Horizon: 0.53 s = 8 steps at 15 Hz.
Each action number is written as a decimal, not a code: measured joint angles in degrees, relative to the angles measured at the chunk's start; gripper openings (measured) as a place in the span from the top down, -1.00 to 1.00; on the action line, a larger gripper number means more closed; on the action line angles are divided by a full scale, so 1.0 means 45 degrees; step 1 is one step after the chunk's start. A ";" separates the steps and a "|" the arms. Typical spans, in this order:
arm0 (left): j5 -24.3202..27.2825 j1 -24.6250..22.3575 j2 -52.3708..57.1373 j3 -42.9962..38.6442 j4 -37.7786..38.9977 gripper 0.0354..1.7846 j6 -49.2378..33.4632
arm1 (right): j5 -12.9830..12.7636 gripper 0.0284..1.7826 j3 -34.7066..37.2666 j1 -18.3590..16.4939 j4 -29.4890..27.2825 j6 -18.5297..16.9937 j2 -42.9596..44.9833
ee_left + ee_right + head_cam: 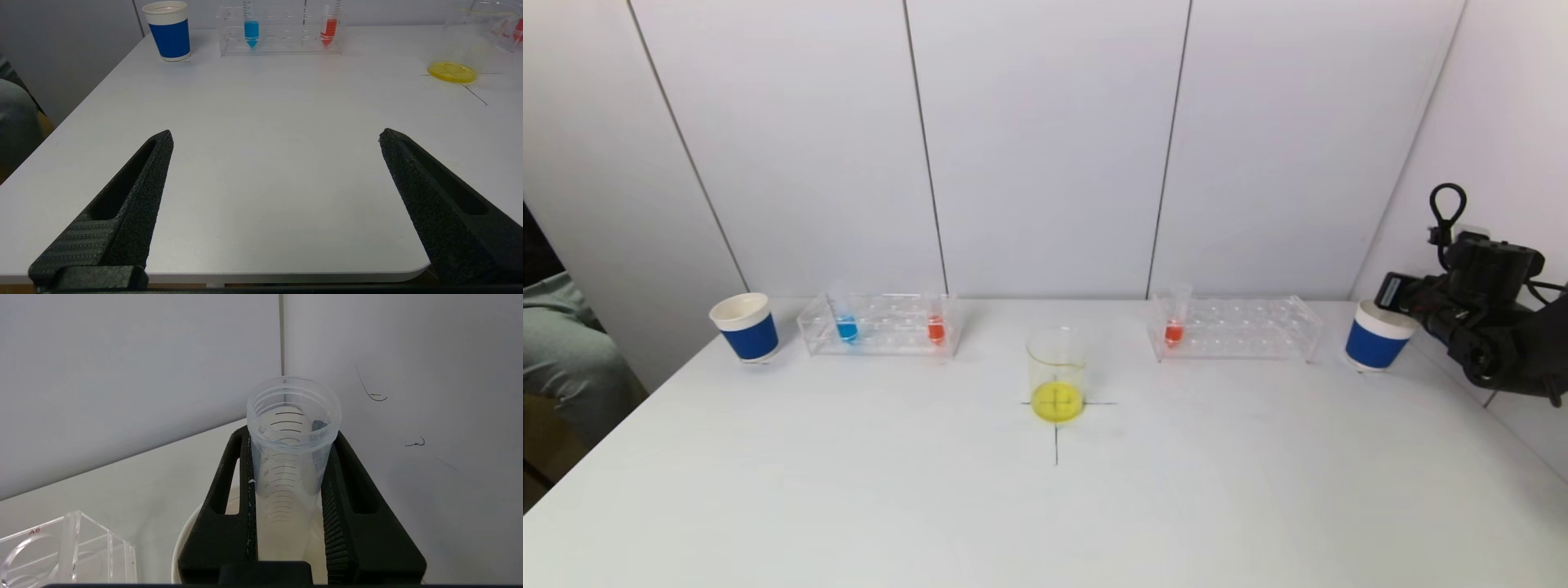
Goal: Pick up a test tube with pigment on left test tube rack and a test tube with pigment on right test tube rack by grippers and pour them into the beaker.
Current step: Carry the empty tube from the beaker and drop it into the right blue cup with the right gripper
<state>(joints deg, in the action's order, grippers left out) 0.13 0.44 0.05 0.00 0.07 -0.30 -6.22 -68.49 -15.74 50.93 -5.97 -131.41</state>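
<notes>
White table (849,490) seen from above, with lab items lined up along its far edge against a pale panelled wall. At the far left stands a blue paper cup (745,327) with a white rim. Just beside it is the left rack (880,325), a clear plastic holder with two upright tubes: a blue tube (846,325) near its left end and a red tube (935,327) near its right end. In the middle of the table, a little nearer the robot, a clear beaker (1056,376) sits on a drawn black cross and holds a shallow layer of yellow liquid. To its right is the right rack (1237,328), also clear, with one upright tube of red liquid (1174,327) at its left end. Past that rack stands a second blue cup (1377,336).

The left claw (276,136) hovers low over the near left part of the table, well apart from the racks, its two black fingers spread wide with nothing between them. The right claw (288,473) is at the far right, just over the second blue cup, its fingers closed around an empty clear tube (291,457) held with its open threaded mouth tilted towards the wall corner.
</notes>
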 joint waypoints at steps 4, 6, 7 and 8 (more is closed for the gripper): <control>0.0000 0.0000 0.0000 0.0000 0.0000 -0.98 -0.0005 | 0.0000 0.45 0.0016 0.0008 0.0000 0.0000 0.0011; 0.0000 0.0000 0.0000 0.0000 0.0000 -0.98 0.0000 | 0.0000 0.43 0.0016 0.0008 0.0000 -0.0008 0.0016; 0.0005 0.0000 0.0000 0.0000 0.0000 -0.98 0.0000 | 0.0000 0.38 0.0016 0.0008 0.0000 -0.0008 0.0016; 0.0011 0.0000 0.0000 0.0000 0.0000 -0.98 0.0000 | 0.0000 0.32 0.0016 0.0003 0.0000 0.0000 0.0011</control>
<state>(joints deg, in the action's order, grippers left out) 0.18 0.44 0.05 0.00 0.07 -0.30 -6.22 -68.41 -15.73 50.93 -5.97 -131.37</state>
